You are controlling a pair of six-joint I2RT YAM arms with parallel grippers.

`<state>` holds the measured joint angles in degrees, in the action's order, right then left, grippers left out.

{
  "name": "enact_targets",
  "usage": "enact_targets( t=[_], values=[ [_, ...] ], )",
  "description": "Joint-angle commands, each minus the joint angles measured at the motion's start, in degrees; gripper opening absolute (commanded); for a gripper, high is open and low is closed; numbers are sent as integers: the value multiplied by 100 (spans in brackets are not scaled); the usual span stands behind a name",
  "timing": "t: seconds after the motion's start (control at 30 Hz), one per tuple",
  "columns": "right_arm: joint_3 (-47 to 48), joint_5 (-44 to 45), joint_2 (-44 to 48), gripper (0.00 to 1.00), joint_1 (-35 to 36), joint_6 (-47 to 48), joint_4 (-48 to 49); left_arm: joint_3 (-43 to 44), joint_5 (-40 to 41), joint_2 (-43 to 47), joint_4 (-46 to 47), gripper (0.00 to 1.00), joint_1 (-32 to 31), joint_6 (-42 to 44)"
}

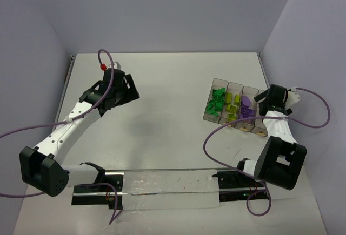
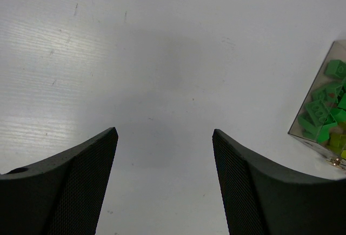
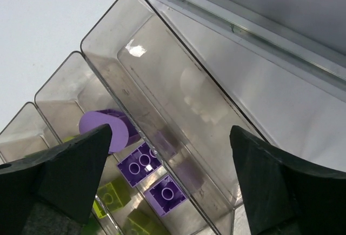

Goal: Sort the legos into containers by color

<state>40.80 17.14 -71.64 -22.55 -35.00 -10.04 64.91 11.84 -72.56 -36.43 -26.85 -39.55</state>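
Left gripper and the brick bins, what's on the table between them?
Nothing: the top view shows only bare table between the left gripper and the bins.

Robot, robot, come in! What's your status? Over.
Left gripper open, empty, over table. Right gripper open, empty, above containers. Legos in containers, grouped by color. Nothing in the way.

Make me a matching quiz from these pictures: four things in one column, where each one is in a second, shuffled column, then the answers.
Things
1. green legos
2. yellow-green legos
3. purple legos
4. left gripper

Places, as seen from the top camera
A. third bin from the left
B. open, over bare table
C. leftmost bin
D. second bin from the left

Pairs: 1-C, 2-D, 3-A, 4-B
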Motion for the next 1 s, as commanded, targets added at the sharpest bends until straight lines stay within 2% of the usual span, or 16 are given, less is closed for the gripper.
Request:
enact_targets(
  t=[0.0, 0.13, 0.3, 0.47, 0.77, 0.97],
  values=[
    [151, -25, 54, 100, -8, 31, 96, 312, 154, -26, -119, 79, 12, 114],
    [481, -191, 386, 100, 552, 238, -138, 340, 193, 101, -96, 79, 4, 169],
    [1463, 477, 618, 100, 2030, 615, -798, 612, 324, 102, -203, 79, 4, 345],
    [2066, 569, 666, 100, 3363, 774, -959, 947, 432, 238, -318, 79, 13, 566],
    [2702, 412, 33, 100, 4800, 819, -1191, 1423, 598, 487, -451, 80, 13, 747],
    [2697, 474, -269, 100, 5796, 712, -1147, 1911, 565, 494, -630, 80, 40, 821]
  ],
)
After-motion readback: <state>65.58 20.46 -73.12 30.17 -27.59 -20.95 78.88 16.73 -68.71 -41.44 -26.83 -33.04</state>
